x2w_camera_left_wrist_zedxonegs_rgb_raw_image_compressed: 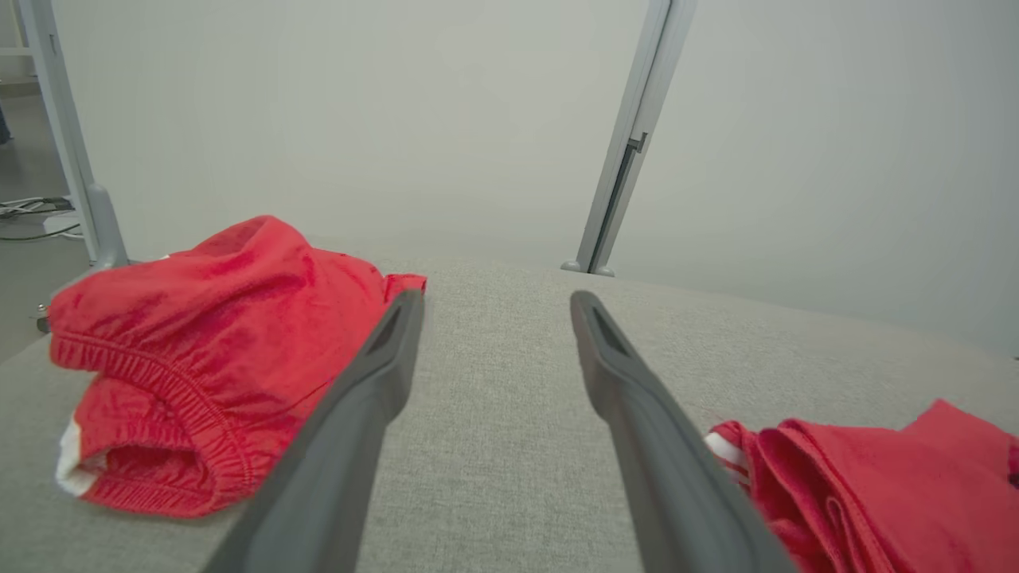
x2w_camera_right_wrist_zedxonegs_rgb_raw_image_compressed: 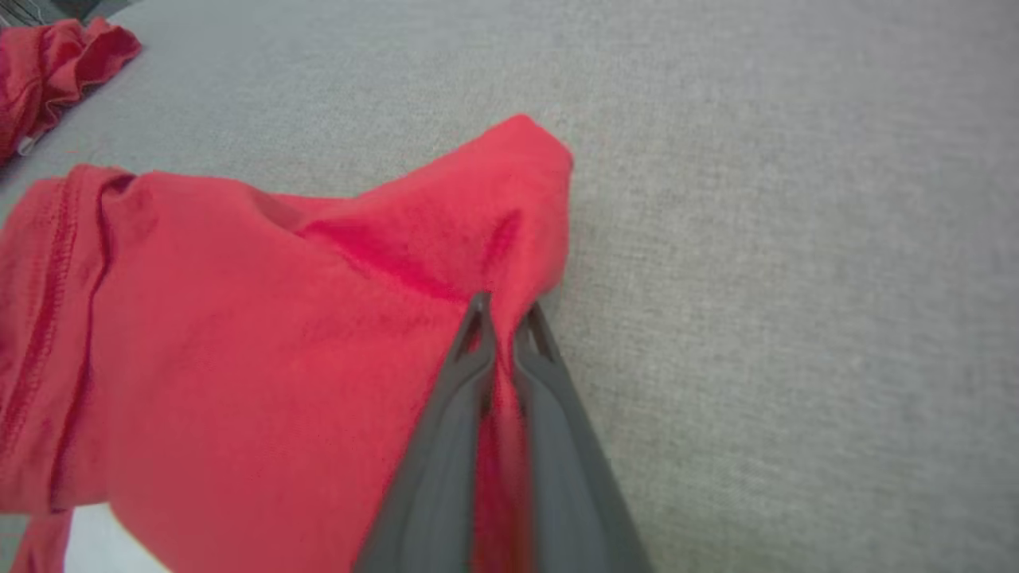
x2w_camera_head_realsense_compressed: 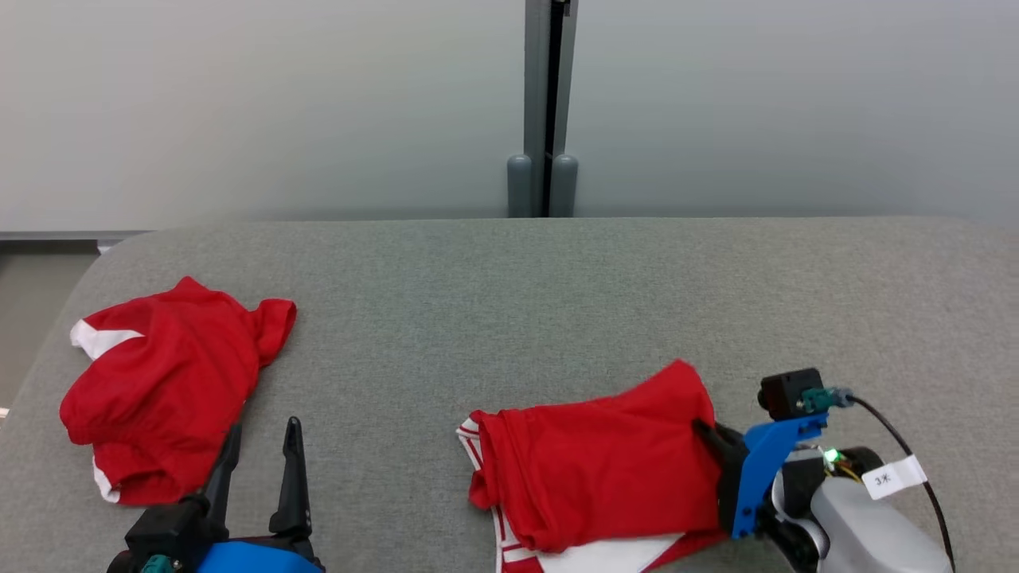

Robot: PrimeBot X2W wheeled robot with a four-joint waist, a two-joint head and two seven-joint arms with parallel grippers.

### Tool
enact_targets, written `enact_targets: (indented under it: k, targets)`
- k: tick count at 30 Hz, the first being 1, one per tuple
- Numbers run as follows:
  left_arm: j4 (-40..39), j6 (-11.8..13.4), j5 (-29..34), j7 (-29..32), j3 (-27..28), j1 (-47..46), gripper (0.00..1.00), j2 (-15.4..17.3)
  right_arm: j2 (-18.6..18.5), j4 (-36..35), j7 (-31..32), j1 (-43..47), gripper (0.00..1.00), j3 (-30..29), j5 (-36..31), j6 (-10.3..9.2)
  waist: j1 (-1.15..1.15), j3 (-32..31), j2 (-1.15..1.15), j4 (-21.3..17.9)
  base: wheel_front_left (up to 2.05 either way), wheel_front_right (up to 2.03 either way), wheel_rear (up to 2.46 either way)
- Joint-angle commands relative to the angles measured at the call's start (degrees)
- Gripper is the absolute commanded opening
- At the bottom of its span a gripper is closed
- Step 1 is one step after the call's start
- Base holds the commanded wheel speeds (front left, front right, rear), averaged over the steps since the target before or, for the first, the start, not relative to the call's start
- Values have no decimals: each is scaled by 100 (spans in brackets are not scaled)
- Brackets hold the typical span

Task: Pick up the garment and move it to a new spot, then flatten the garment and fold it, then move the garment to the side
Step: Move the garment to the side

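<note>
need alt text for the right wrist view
The right tool is shut on a fold of the crumpled red fabric garment, which lies on a grey cloth-covered table. A second red garment sits at the upper left corner.

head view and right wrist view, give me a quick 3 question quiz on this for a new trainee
1. True or false: the right gripper has its fingers shut on a fold of the near red garment.
2. Multiple choice: the left gripper is A) shut on cloth, B) open with nothing between its fingers, C) pressed flat on a garment.
3. Fill in: in the head view, the other red garment lies crumpled at the table's ____ end.

Key: 1 true; 2 B; 3 left.
</note>
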Motion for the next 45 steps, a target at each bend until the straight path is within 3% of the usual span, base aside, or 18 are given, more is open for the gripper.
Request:
enact_targets:
  k: [1, 9, 17, 24, 32, 39, 40, 41, 42, 45]
  targets:
    - [-43, -12, 36, -25, -56, -118, 100, 19, -95, -59, -114, -211, 0, 53, 0, -1, -1, -20, -1, -102, 0, 0, 0]
    - [-189, -12, 41, -23, -610, -453, 100, 92, -369, -107, -416, -1231, 0, 398, 22, -1, -1, 377, -1, -602, 0, 0, 0]
    - [-254, -11, -19, -21, -1260, -1143, 100, 262, -648, 334, -792, -2244, 0, 178, 194, -1, -1, 1205, -1, -1152, 0, 0, 0]
    - [-276, -11, -8, -6, -1403, -1556, 100, 534, -831, 940, -1358, -2940, 0, -178, 79, -1, -1, 1849, -1, -1547, 0, 0, 0]
    - [-552, -12, 58, 109, -1364, -1918, 100, 829, -829, 1828, -1747, -3747, 0, -651, -293, -1, -1, 2529, -1, -1646, 0, 0, 0]
    - [-669, 45, 9, 150, -1324, -1991, 100, 898, -943, 2181, -1840, -4020, 0, -950, -665, -1, -1, 2702, -1, -1556, 0, 0, 0]
    - [-672, 53, 4, 143, -1317, -1987, 100, 896, -963, 2205, -1845, -4041, 11, -997, -737, -1, -1, 2709, -1, -1539, 0, 0, 0]
    - [-665, 61, -10, 134, -1314, -1984, 100, 887, -980, 2216, -1851, -4049, 47, -1045, -805, -1, -1, 2709, -1, -1515, 0, 0, 0]
    - [-651, 68, -28, 123, -1318, -1985, 100, 872, -1027, 2228, -1857, -4049, 100, -1099, -904, -1, -1, 2697, -1, -1484, 0, 0, 0]
    - [-592, 80, -54, 70, -1327, -1976, 100, 804, -1091, 2240, -1889, -3953, 100, -1273, -1153, -1, -1, 2553, -1, -1370, 0, 0, 0]
